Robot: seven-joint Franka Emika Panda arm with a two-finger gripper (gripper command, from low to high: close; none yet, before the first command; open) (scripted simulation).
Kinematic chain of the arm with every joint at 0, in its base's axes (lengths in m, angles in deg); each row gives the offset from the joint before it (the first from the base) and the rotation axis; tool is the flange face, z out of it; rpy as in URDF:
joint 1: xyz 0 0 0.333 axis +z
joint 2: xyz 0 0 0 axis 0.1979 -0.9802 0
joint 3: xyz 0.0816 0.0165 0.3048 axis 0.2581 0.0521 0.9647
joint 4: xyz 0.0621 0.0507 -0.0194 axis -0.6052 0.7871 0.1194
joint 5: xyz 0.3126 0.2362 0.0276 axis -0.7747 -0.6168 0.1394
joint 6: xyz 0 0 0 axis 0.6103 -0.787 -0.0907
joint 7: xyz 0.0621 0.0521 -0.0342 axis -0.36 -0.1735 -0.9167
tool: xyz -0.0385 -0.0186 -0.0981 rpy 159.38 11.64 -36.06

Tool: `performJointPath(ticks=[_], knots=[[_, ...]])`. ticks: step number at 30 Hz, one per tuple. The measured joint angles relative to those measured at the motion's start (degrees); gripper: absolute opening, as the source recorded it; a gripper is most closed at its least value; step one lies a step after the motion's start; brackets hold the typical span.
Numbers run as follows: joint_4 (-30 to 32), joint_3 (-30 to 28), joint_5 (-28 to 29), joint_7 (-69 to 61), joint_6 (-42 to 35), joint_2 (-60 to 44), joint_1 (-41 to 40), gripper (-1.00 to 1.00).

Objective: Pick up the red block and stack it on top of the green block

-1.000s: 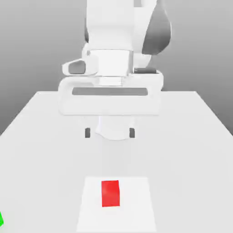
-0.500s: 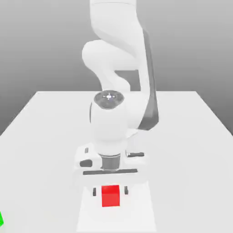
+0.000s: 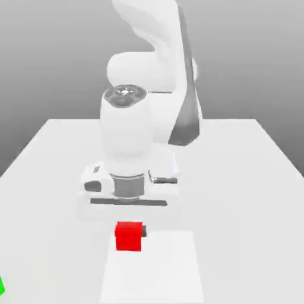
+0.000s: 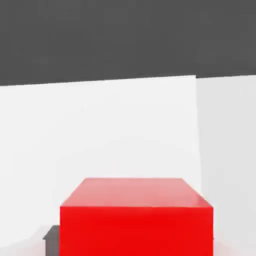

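The red block (image 3: 128,237) hangs just above the table, held between the fingers of my gripper (image 3: 129,232), which is shut on it. One dark fingertip (image 3: 144,231) shows against the block's side toward the exterior view's right. In the hand view the red block (image 4: 136,215) sits close up, with a dark finger (image 4: 51,239) touching its side. The green block (image 3: 2,287) is a thin sliver at the exterior view's lower left edge, well apart from the gripper.
The white table (image 3: 249,178) stretches out on all sides of the arm. A lighter rectangular patch (image 3: 169,270) lies on it just below and toward the exterior view's right of the held block. The arm's base stands at the far middle.
The hand came down over the red block and its fingers closed on it. Since then hand and block have risen slightly and shifted toward the exterior view's left, off the light patch.
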Motion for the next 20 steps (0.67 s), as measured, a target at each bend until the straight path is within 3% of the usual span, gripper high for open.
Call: performJointPath(ticks=[12, 16, 17, 20], knots=[[-25.0, -12.8, -8.4, 25.1, -12.8, -13.4, -9.7, -1.0], [-27.5, -11.7, -12.4, 24.9, -8.2, -21.0, -12.1, -1.0], [-27.6, -11.3, -13.0, 24.6, -7.3, -22.0, -12.4, 1.0], [-27.6, -11.3, -13.0, 24.6, -7.3, -22.0, -12.4, 1.0]])
